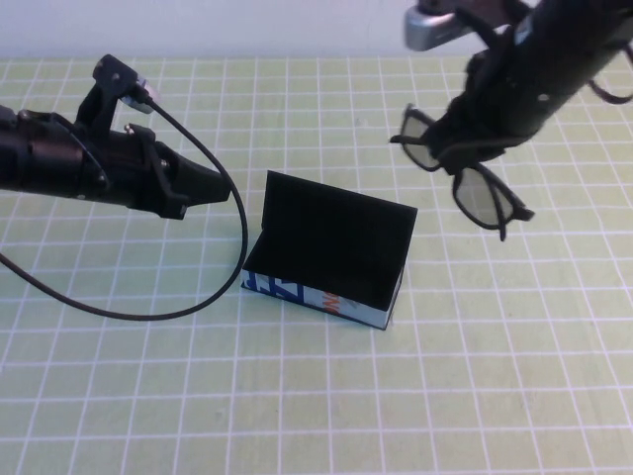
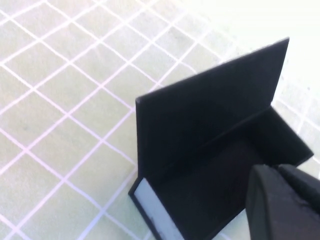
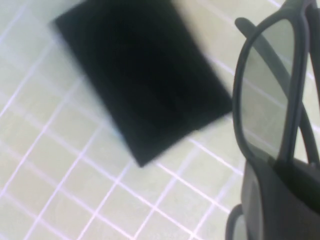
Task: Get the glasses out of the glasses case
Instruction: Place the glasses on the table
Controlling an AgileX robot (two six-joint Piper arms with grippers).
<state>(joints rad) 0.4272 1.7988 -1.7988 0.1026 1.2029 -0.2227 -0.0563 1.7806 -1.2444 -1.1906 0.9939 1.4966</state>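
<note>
The right gripper pinched the glasses up and to the right of the open case — extraction done (set-down next); the left gripper, closed, waited beside the case.

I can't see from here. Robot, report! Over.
Right gripper shut on glasses, raised. Left gripper beside open glasses case. Nothing blocking.

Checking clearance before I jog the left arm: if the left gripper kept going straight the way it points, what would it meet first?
Most likely the glasses case: the left gripper points right toward its raised lid, though height is hard to judge. The right gripper holds the glasses up and aside.
</note>
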